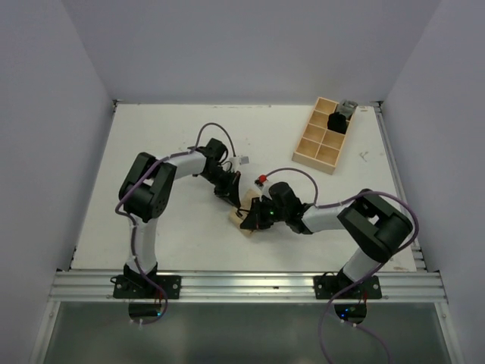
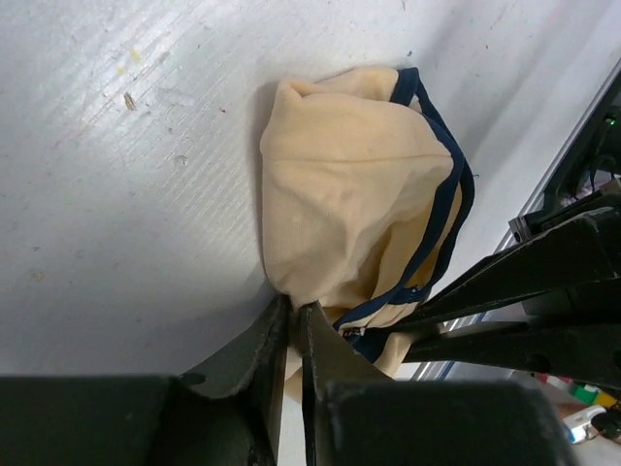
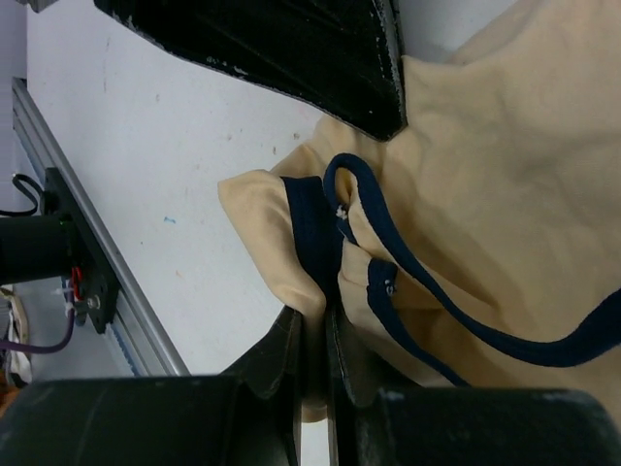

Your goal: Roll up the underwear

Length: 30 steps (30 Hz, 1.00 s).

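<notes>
– tan-beige underwear [image 1: 244, 214], where's it sit?
– bunched on the tabletop [image 1: 167, 152], mid-front, between the two arms. partly folded over, not a tight roll yet.
– claws?
– left claw [image 2: 294, 316] pressed together on the cloth's near edge. right claw [image 3: 315, 325] pinching the hem by the dark trim [image 3: 335, 209]. both have fabric.
– so the step?
– i'd say mid-roll. to do it well: move both claws at one pace, hold the edge taut and low to the tabletop, and turn it over the bulk so the layers stack even. no yanking apart, soft cloth would slip or unroll.
</notes>
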{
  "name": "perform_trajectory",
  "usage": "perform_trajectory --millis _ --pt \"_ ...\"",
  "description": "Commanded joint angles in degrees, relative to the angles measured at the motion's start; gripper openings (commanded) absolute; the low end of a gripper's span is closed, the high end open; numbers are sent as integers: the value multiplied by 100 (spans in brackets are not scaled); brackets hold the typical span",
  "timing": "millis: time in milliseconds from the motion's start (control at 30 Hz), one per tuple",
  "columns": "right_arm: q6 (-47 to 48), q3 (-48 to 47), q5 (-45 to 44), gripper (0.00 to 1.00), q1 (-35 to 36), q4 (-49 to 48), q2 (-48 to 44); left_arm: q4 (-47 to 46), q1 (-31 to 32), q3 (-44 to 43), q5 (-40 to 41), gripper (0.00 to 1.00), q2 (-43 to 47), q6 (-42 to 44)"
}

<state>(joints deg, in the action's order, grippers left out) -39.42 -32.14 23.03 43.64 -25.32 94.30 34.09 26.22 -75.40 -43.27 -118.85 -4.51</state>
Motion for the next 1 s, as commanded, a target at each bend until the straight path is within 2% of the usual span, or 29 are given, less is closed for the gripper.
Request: perform_trajectory --millis 0,67,133,233,367,467,633,733,833,967 --pt "-39 -187 456 0 -40 18 229 -516 -169 112 654 17 151 -41" --pt "-74 -222 536 0 -83 -60 343 -762 -231 183 583 24 326 -189" --pt "-206 -179 667 0 -118 -323 448 -973 -371 218 293 23 519 -234" --pt "-285 -143 825 0 -198 -421 545 -773 -617 -17 573 27 696 -261" --pt "-479 -3 932 0 -312 -798 668 -544 -837 -37 846 29 1064 142" --pt "-672 120 1010 0 -391 -1141 730 -736 -838 533 592 29 1539 425" --pt "-743 164 1116 0 -496 -1361 853 -1543 -829 1509 -542 31 2136 733" --pt "-813 199 1186 0 -593 -1493 958 -1739 -785 1826 -911 33 2103 908" --pt "-962 269 1274 0 -707 -1782 1072 -1432 -680 1713 -1122 33 1770 1416" --pt "-1103 296 1468 0 -848 -2064 1248 -1378 -460 1633 -1175 31 1540 1558"
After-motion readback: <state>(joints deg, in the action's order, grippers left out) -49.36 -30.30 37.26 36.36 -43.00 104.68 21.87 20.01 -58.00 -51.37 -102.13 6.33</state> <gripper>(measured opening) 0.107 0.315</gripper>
